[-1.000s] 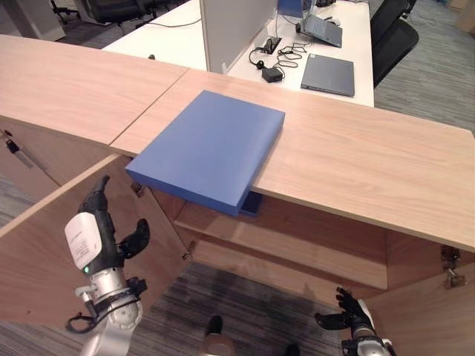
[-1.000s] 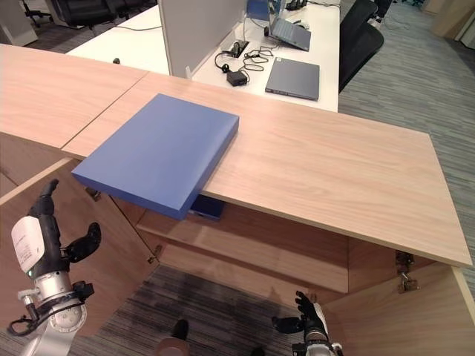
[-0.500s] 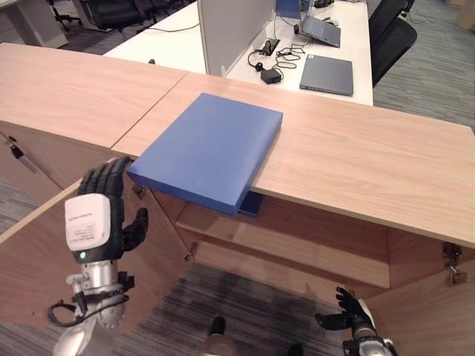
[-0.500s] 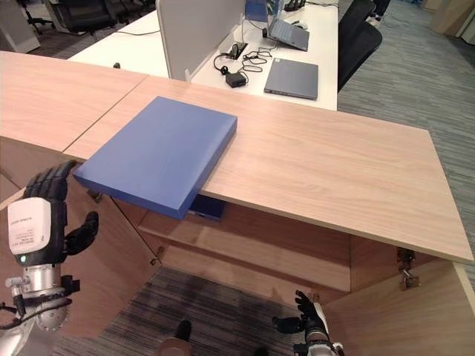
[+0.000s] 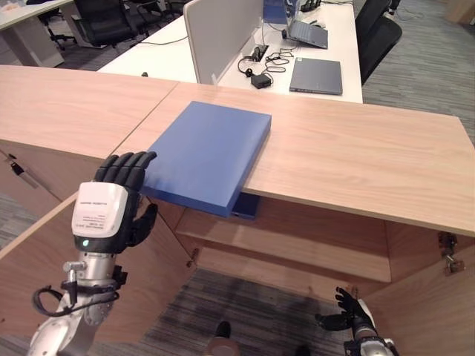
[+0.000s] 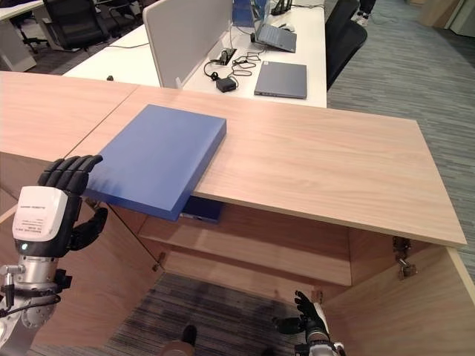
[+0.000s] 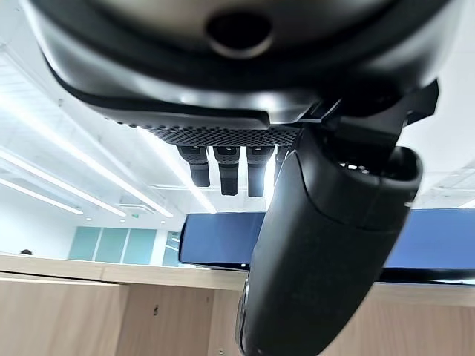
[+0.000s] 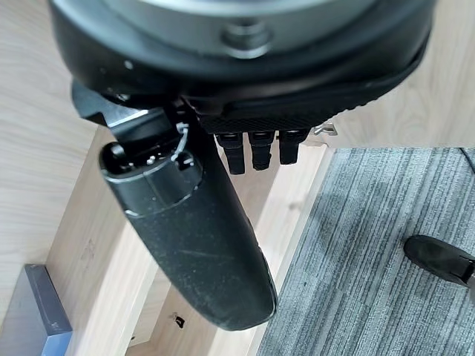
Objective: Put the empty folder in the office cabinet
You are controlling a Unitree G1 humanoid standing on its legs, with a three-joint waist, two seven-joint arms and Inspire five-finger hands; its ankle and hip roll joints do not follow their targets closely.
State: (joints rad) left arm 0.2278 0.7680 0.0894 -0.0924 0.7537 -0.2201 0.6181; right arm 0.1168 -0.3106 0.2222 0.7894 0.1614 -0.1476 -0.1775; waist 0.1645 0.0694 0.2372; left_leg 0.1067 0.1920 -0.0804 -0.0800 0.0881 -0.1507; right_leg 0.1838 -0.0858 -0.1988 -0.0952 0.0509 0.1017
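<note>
While the blue folder (image 5: 204, 152) overhangs the cabinet top (image 5: 356, 159) edge, left hand (image 5: 111, 211) beside its corner, fingers extended, empty; looks stiff, light, smooth-faced — grip the overhanging edge; right hand (image 5: 349, 319) low, relaxed.

Left hand (image 5: 107, 211) covering the near corner of the flat blue folder (image 5: 206, 153); small dark-blue item (image 5: 245, 205) under the wooden worktop (image 5: 356, 163) mostly hidden by that folder
</note>
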